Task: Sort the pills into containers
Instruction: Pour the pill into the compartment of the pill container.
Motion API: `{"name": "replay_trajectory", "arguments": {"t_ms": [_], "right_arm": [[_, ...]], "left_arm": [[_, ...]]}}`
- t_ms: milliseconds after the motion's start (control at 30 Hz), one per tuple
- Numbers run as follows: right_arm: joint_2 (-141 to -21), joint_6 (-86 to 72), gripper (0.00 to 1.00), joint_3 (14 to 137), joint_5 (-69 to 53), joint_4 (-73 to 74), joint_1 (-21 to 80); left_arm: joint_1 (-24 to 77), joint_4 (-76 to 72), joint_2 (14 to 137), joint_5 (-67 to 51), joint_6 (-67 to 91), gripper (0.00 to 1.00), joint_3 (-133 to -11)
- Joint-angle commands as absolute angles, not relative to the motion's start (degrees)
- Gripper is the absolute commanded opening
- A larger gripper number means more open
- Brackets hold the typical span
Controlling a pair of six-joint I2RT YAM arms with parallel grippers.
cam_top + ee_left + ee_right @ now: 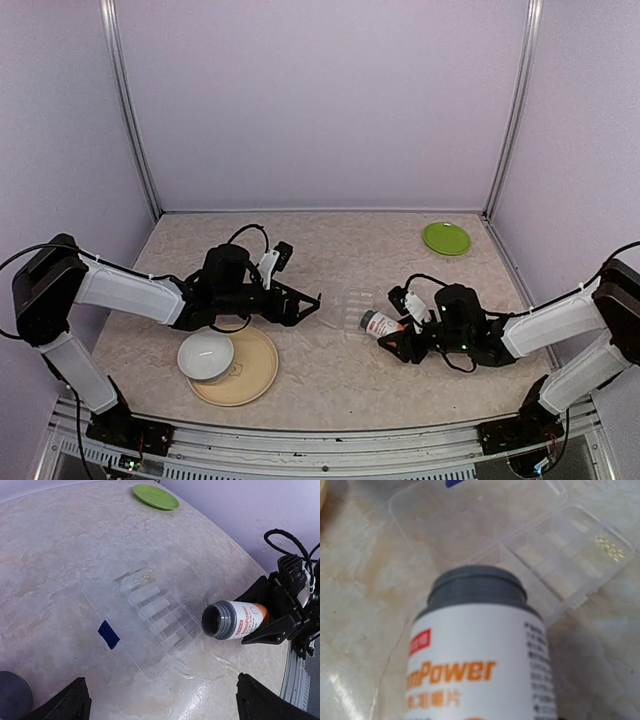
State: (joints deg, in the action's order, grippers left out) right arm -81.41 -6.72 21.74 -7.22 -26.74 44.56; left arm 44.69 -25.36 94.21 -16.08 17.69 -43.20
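My right gripper [274, 611] is clamped on the uncapped orange-labelled bottle [235, 621], mouth just beside the clear pill box [157, 616]. The pills [146, 578] lie in one end compartment. My left gripper [162, 701] stands wide apart, empty.

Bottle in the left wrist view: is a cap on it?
No, the bottle shows an open dark mouth, pointed toward the clear pill box.

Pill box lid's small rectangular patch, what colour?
Dark blue; the patch shows best in the left wrist view.

Bright, even light from above; faint shadows; glare on table [200, 692] ahead of left pincer [161, 702]; blur over bottle [475, 670] in right pincer [262, 615]
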Motion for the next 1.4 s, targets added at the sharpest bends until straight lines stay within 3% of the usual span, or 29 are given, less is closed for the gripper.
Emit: {"name": "replay_trajectory", "arguments": {"t_ms": [0, 1367], "right_arm": [[-82.1, -7.0, 0.13, 23.8, -6.3, -26.9, 43.9], [-81.1, -6.6, 0.13, 27.8, -6.3, -16.5, 43.7]], "left_arm": [[44.4, -27.3, 93.5, -16.3, 17.7, 0.99, -42.7], [44.3, -28.0, 95.1, -17.6, 18.6, 0.99, -43.1]]}}
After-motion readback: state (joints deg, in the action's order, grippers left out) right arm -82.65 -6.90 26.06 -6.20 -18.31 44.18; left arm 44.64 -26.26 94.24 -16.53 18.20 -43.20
